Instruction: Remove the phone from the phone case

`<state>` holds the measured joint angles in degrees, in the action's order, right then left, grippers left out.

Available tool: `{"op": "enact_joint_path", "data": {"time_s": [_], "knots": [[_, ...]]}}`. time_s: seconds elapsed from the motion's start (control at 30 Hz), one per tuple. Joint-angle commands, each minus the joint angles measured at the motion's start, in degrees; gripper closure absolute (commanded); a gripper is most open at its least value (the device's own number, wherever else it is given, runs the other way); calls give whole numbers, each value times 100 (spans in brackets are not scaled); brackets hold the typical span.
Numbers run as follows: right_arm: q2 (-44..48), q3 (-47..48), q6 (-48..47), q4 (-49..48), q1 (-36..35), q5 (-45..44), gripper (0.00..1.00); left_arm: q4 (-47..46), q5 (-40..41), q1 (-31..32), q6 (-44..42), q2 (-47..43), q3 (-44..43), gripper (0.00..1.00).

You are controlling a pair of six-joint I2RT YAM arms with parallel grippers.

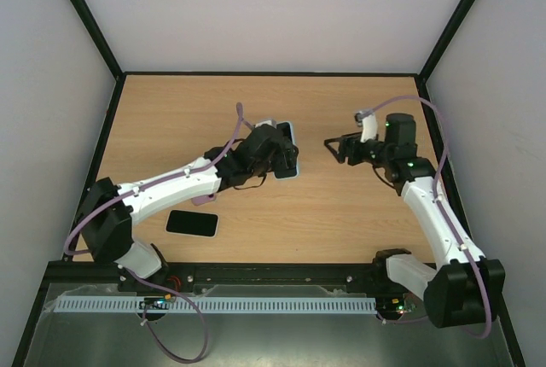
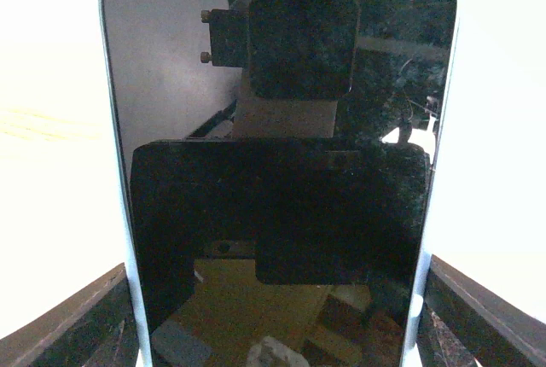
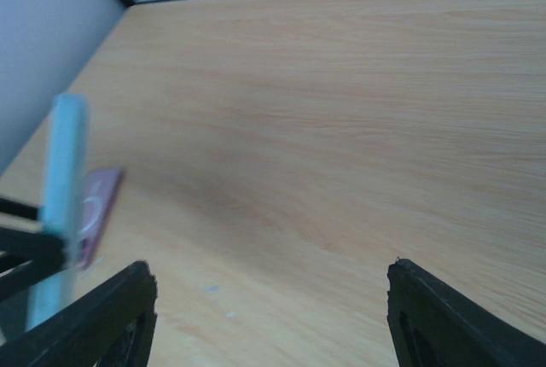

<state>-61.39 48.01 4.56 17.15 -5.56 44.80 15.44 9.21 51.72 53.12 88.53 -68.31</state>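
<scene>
A phone with a black screen [image 2: 281, 171] sits in a light blue case [image 1: 287, 150] near the middle of the table. My left gripper [image 1: 275, 159] is shut on the cased phone across its width and holds it up off the table. In the left wrist view the screen fills the frame, with my fingers [image 2: 81, 320] against the case's two long edges. My right gripper [image 1: 334, 148] is open and empty, a short way to the right of the case. In the right wrist view the case [image 3: 60, 205] shows edge-on at the left, beyond my fingers [image 3: 102, 320].
A second black phone [image 1: 192, 223] lies flat on the table near the left arm. A pink case-like thing [image 3: 101, 212] lies on the table behind the blue case. Black frame rails [image 1: 273, 74] bound the wooden table.
</scene>
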Motion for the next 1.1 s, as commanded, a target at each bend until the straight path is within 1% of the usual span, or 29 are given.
{"op": "enact_joint_path", "data": {"time_s": [0.0,0.17,0.33,0.47,0.57,0.8,0.93,1.0,1.07], "knots": [[173,169,229,224,-795,295,33,-1136,932,182,255,-503,286,43],[78,204,346,236,-1367,516,36,-1674,1001,265,458,-765,602,43],[85,169,443,46,-1679,370,42,-1745,1033,310,478,-820,565,43],[-85,221,386,-14,-1901,213,45,-1783,1015,328,476,-844,547,43],[-219,262,423,-63,-1980,222,51,-1798,1000,353,463,-852,529,43],[-206,186,626,-365,-2019,226,70,-1825,1028,399,469,-834,530,43],[-245,155,697,-411,-2024,239,76,-1834,1008,400,501,-781,529,43],[-274,140,738,-429,-2028,244,83,-1841,991,408,514,-750,529,43],[-286,128,767,-431,-2028,247,92,-1835,1005,407,515,-739,525,42]]}}
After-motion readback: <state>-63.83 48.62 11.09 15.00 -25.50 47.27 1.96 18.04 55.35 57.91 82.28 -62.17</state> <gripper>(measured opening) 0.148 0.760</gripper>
